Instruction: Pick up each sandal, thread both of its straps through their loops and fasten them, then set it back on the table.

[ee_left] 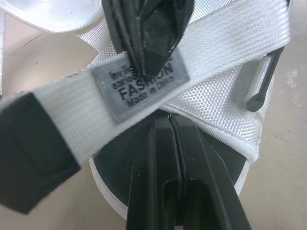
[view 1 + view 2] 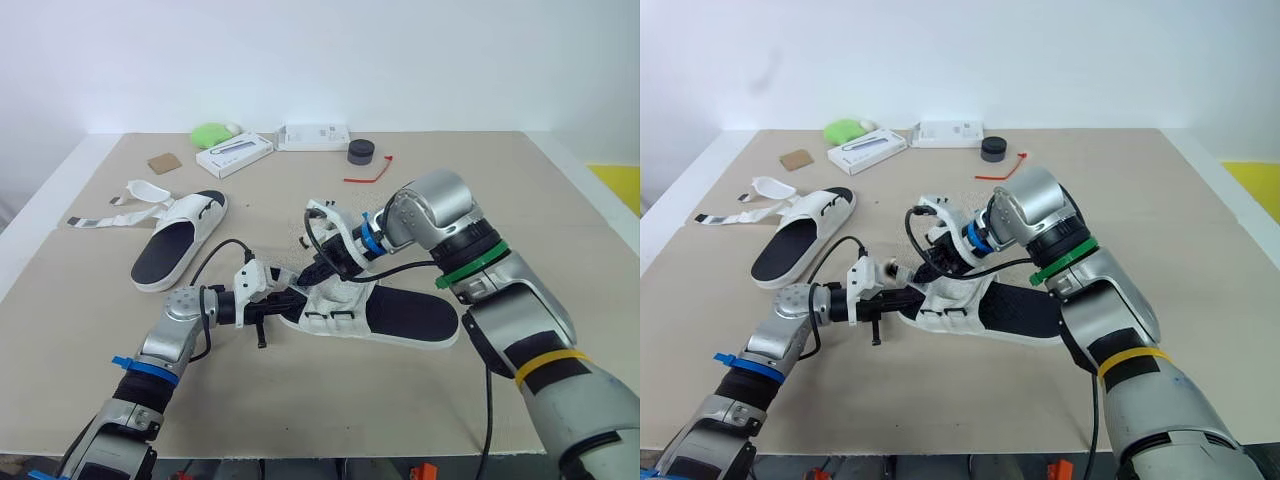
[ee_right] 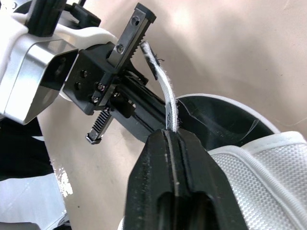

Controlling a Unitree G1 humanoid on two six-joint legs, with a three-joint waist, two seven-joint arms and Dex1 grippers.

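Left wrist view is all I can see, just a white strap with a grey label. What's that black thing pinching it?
Observer: That's the right end effector, shut on the strap of the sandal lying in front of the robot.
Operator: Is there another sandal somewhere?
Observer: Yes, a second sandal lies on the table toward the robot's left, with its straps undone and spread out.
Operator: Is anything else on the table?
Observer: Near the far edge there is a green object and, further right, a dark round object.
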